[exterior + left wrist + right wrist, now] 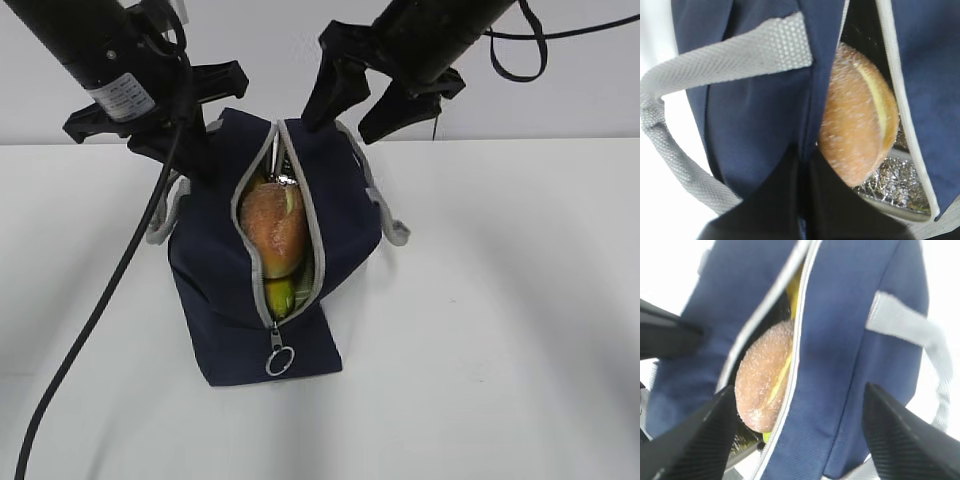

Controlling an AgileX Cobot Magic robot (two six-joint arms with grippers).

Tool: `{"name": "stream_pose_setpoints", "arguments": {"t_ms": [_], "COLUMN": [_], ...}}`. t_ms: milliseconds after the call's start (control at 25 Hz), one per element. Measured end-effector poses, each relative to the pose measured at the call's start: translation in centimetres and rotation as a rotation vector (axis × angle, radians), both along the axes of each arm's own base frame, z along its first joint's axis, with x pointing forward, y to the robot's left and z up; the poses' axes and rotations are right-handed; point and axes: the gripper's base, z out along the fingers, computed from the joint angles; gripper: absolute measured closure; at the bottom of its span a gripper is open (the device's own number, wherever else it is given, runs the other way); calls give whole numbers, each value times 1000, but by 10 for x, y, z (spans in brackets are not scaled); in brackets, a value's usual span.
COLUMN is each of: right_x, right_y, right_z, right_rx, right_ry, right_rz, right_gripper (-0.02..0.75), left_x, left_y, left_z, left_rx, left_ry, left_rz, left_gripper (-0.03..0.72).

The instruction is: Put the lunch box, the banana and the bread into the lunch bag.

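Bread [274,228] and banana [279,293] sit inside the unzipped lunch bag [215,270]. Left pincer [804,200] is closed, pinching the bag's edge. Right pincer [372,108] hangs wide open, holding nothing.

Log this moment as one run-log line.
lunch bag: unzipped | bread: inside, on top | banana: inside, under bread | left gripper: shut on bag's left edge | right gripper: open, above bag, empty

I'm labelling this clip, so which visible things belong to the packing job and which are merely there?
Belong to the job:
lunch bag
bread
banana
left gripper, shut on the bag's edge
right gripper, open

Merely there:
table
black cable
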Motion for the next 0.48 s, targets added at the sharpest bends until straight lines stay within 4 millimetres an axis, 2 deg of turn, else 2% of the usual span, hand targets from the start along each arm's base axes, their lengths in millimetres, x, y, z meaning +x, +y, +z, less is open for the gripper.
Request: {"name": "stream_pose_setpoints", "arguments": {"t_ms": [160, 480], "right_x": [2, 4], "right_y": [-1, -9], "right_z": [8, 3], "right_rx": [-10, -107], "right_ry": [-31, -28], "right_rz": [-2, -33], "right_gripper": [148, 148], "left_x": [0, 0], "left_y": [0, 0], "left_z": [0, 0], "left_rx": [0, 0], "left_ry": [-1, -4], "left_rz": [-2, -2], "left_gripper": [688, 688]}}
